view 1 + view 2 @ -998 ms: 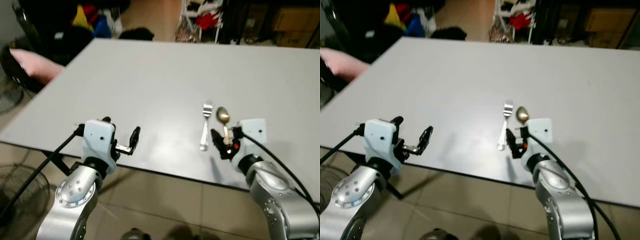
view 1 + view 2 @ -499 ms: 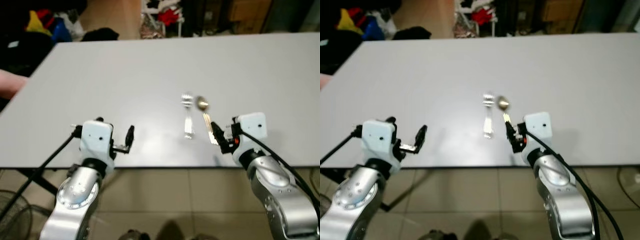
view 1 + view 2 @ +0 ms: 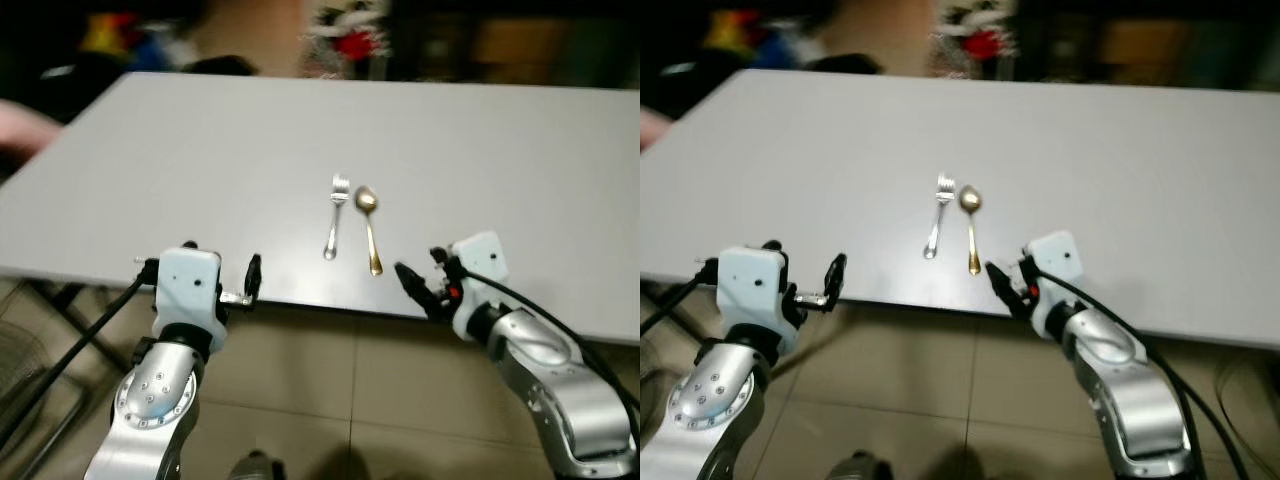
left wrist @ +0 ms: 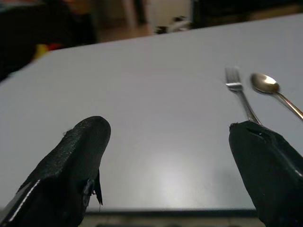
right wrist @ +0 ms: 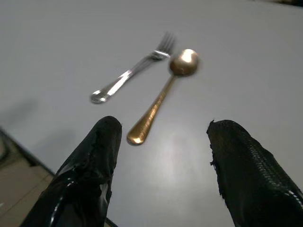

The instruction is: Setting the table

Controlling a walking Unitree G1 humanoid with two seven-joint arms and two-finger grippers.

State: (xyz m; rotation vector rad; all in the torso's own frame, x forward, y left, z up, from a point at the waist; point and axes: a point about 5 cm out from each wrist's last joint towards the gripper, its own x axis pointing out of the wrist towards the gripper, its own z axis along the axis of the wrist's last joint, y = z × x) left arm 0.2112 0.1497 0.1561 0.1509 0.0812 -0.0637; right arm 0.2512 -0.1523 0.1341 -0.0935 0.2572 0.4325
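You've got a silver fork (image 3: pixel 335 216) and a gold spoon (image 3: pixel 369 228) lying side by side on the grey table (image 3: pixel 200 150), close together but not touching, near its front edge, roughly centre. Fork sits to the left of the spoon; both have their heads pointing away from the robot, handles toward it.

Your right gripper (image 3: pixel 418 290) hovers at the table's front edge, just beside the spoon's handle end, fingers (image 5: pixel 90 175) spread apart, nothing between them. In the right wrist view the spoon handle points into the gap between the fingers.

Your left gripper (image 3: pixel 250 282) hangs at the front edge, well left of the fork, fingers (image 4: pixel 71 165) wide apart, also empty.

Background beyond the table is dark and blurred; can't make it out.
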